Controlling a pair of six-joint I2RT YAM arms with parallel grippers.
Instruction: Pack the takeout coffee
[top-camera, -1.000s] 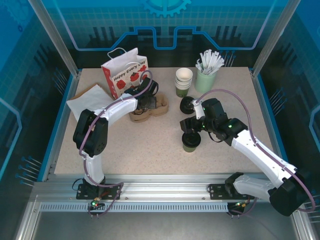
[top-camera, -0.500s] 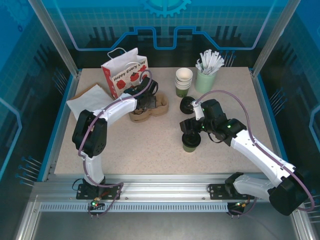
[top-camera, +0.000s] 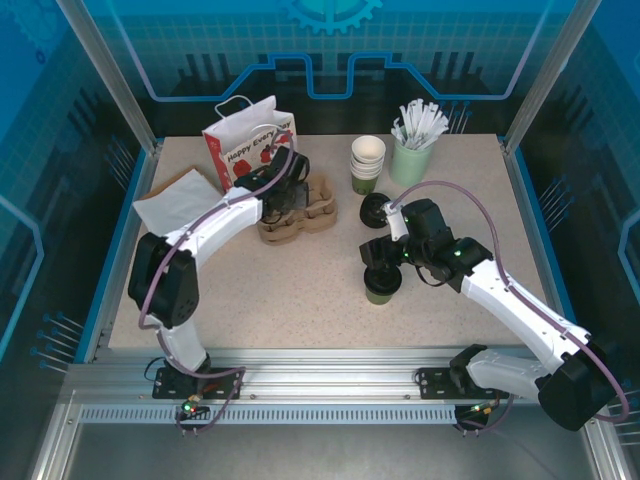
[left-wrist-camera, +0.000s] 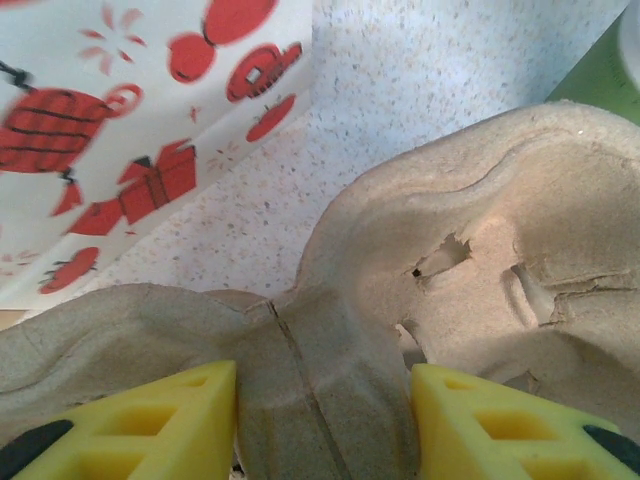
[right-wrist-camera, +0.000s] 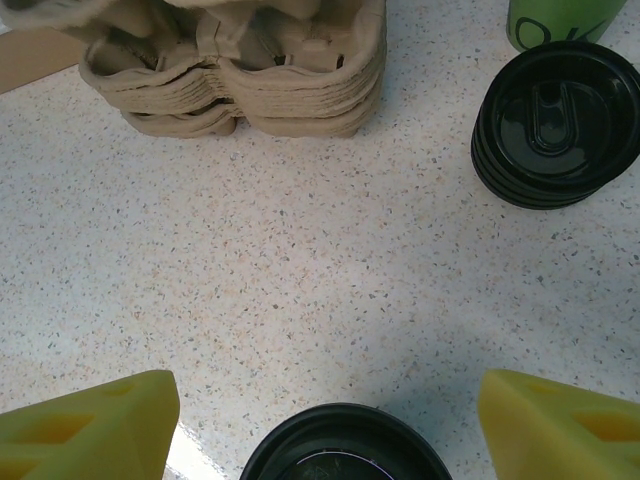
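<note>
Packing is barely started. The takeout coffee (top-camera: 381, 284) stands lidded on the desk (top-camera: 300, 290), right of centre. The right tool (right-wrist-camera: 330, 392) hangs over it with its fingers apart, gripping nothing. The left tool (left-wrist-camera: 322, 400) is clamped on a cup carrier (left-wrist-camera: 480, 250) near the paper bag (top-camera: 248, 143) at far left. Gripping, seating and bagging the cup look still to do.

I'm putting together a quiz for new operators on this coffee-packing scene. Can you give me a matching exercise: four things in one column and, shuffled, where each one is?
Things
1. takeout coffee
2. stack of black lids
3. cardboard cup carrier
4. cup of white sticks

Places
A. at the back, right of the nested cups
B. between the fingers of the left gripper
C. below the spread fingers of the right gripper
D. just on the near side of the nested cups

Pairs: 1-C, 2-D, 3-B, 4-A
</note>
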